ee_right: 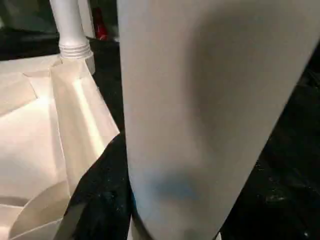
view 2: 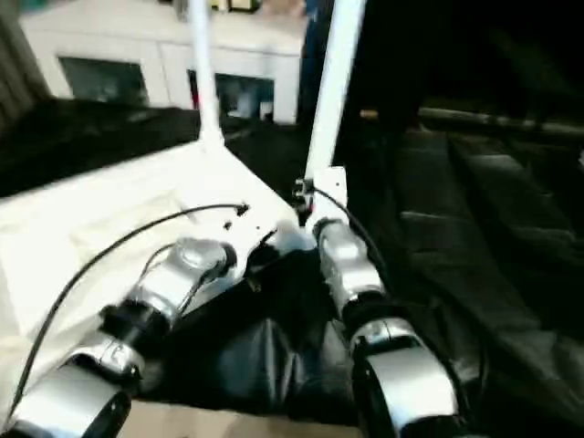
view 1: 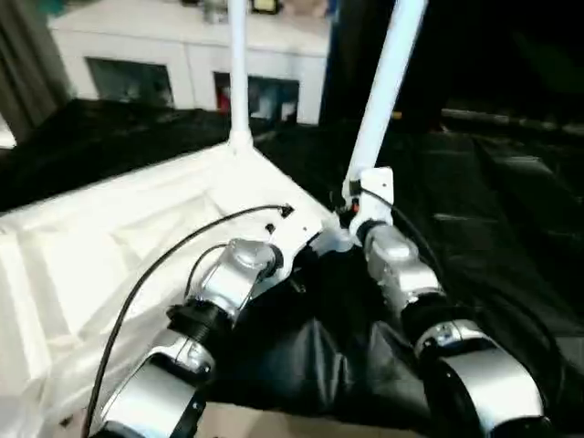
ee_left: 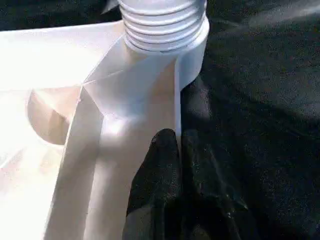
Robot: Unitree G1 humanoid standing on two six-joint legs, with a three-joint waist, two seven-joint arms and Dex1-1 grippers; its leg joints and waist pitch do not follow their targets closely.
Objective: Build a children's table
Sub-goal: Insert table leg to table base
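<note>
Nearest, left gripper (ee_left: 172, 150) pressed closed with its black fingers either side of the rim of the white ribbed plastic tabletop (view 1: 119, 246), lying underside-up on the black cloth (view 1: 511, 228). Beside it at the near corner socket, right gripper (view 1: 351, 214) clasped, half spread, round a long white tapered leg (view 1: 383, 91), leaning and probably not yet seated. Beyond, at the far corner, a second white leg (view 1: 238, 73) upright in its socket. So two legs on show: one fitted, one going in; two others yet to be placed, judging by the task. Farthest, a white glass-fronted cabinet (view 1: 182, 55).

Left wrist close-up: threaded collar (ee_left: 162, 22) at a corner socket. Right wrist: held leg close, far leg's threads above its socket.
</note>
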